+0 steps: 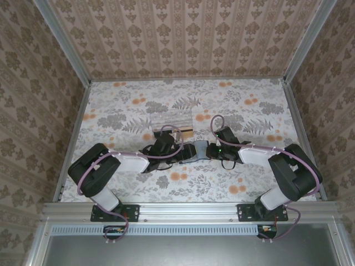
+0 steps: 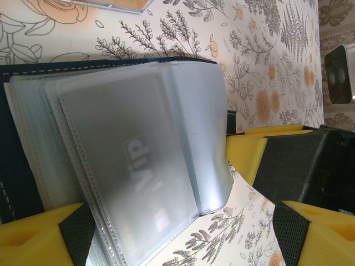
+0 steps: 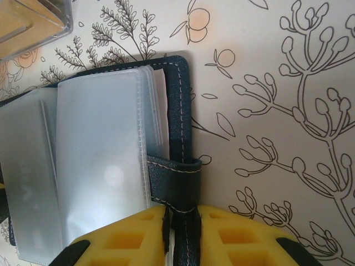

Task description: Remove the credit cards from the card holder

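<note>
The dark navy card holder [image 1: 195,151] lies open on the table between my two grippers. Its frosted plastic sleeves [image 2: 127,160] fan out, and a card marked "vip" [image 2: 140,166] shows through the top sleeve. My left gripper [image 2: 183,224] is open wide, its yellow fingers [image 2: 33,241] on either side of the sleeve stack, which overlaps the left one. My right gripper [image 3: 183,221] is shut on the holder's navy cover [image 3: 180,111] at the snap tab. An orange-tan card [image 1: 187,132] sits at the clear box's near right corner.
A clear plastic box [image 1: 171,118] stands just behind the holder, close to both grippers; its corner shows in the right wrist view [image 3: 28,22]. The floral tablecloth [image 1: 249,111] spreads around. Metal rails and patterned walls enclose the table.
</note>
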Controlling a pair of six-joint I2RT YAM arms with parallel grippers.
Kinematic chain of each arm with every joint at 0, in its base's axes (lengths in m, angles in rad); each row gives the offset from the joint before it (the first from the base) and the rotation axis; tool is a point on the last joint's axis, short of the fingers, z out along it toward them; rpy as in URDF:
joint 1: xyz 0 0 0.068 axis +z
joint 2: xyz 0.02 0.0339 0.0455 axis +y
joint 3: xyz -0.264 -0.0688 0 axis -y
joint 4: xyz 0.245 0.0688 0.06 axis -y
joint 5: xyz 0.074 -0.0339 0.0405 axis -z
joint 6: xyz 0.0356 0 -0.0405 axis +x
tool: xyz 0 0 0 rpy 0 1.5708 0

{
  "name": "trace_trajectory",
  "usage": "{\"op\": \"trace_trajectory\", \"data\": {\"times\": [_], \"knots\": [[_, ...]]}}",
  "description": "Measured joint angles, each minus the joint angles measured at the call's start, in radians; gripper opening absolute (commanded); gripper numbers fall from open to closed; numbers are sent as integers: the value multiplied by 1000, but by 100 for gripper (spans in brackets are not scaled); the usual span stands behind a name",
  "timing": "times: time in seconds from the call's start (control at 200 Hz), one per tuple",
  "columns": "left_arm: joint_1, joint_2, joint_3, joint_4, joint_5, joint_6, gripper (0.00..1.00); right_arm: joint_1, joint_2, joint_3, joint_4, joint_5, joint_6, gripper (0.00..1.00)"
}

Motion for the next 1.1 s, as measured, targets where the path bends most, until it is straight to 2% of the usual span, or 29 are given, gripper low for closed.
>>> {"op": "trace_trajectory", "data": {"times": [0.28, 0.54, 0.78, 1.1], "knots": [[-1, -16, -2, 3, 7, 0, 87, 0, 5, 0, 4, 0, 6, 22], [-13, -107, -3, 2, 26, 2, 88, 0, 15, 0, 21, -9, 6, 22], [-14, -109, -3, -3, 33, 8, 88, 0, 21, 0, 34, -19, 6, 22], [-14, -144, 1, -126, -10, 51, 87, 0, 23, 0, 39, -24, 6, 22]]}}
